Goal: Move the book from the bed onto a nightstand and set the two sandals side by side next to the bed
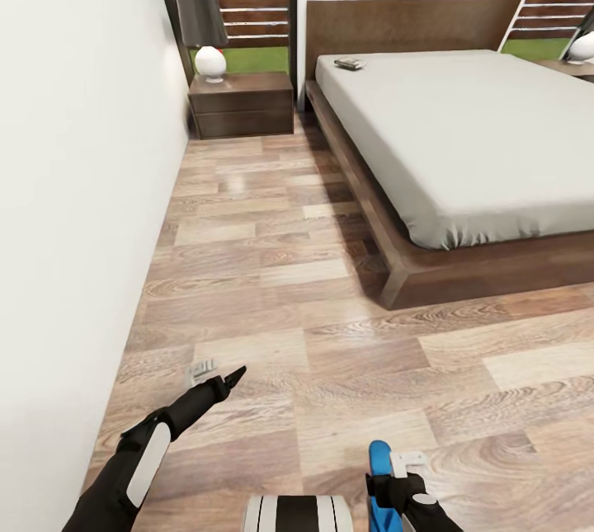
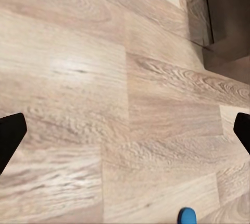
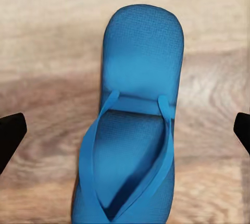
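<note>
While the book [image 1: 350, 63] lies on the bed [image 1: 462, 136] near the headboard, off the nightstand [image 1: 242, 105], nothing looks finished to us. Our right gripper [image 3: 125, 130], fingers wide, hovers over a blue sandal [image 3: 133, 125] on the floor; our left gripper [image 2: 125, 133] spreads wide, empty.

head high, wrists near floor [image 1: 330, 334]

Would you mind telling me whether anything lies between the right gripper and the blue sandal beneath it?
Nothing visible does. In the right wrist view the sandal lies flat on the wood floor directly between the spread jaws of the right gripper, with only open space above it.
</note>
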Controlling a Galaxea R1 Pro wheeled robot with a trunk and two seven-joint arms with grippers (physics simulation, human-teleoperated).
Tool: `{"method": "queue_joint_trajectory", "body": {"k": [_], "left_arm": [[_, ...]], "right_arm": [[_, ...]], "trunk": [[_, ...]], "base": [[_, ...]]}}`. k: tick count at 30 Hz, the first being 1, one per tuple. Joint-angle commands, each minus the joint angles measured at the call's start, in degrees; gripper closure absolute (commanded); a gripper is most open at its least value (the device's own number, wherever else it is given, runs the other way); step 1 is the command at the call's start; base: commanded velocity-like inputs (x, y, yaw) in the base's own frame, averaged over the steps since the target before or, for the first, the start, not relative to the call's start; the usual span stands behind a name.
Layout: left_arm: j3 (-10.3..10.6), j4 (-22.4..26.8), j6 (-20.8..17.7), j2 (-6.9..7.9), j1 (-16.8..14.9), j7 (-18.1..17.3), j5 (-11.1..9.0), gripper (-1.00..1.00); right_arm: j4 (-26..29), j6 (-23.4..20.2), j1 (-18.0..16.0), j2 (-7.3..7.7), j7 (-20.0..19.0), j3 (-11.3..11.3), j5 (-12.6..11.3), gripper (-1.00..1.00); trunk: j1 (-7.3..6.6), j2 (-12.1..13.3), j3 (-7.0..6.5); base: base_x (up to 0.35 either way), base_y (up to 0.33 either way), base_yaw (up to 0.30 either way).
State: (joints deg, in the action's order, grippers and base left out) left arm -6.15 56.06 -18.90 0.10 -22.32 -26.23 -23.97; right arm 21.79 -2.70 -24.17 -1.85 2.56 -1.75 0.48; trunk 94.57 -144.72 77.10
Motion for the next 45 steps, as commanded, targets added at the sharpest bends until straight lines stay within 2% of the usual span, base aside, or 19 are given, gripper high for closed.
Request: {"method": "queue_joint_trajectory", "body": {"k": [1, 11, 45], "left_arm": [[-0.1, 0.0, -0.5, -0.01, 0.0, -0.1, -0.5, -1.0], [-0.2, 0.0, -0.5, -1.02, 0.0, -0.1, -0.6, -1.0], [-0.1, 0.0, -0.6, -1.15, 0.0, -0.1, -0.6, -1.0]], "right_arm": [[0.1, -0.3, 0.0, 0.01, 0.3, -0.2, 0.0, -1.0], [0.1, -0.3, 0.0, 0.01, 0.3, -0.2, 0.1, -1.0], [0.1, -0.3, 0.0, 0.03, 0.3, -0.2, 0.0, -1.0]], "trunk": [[0.0, 0.0, 0.04], [0.0, 0.0, 0.04], [0.85, -0.5, 7.35]], "base": [[0.043, 0.0, 0.0], [0.008, 0.0, 0.0], [0.0, 0.0, 0.0]]}}
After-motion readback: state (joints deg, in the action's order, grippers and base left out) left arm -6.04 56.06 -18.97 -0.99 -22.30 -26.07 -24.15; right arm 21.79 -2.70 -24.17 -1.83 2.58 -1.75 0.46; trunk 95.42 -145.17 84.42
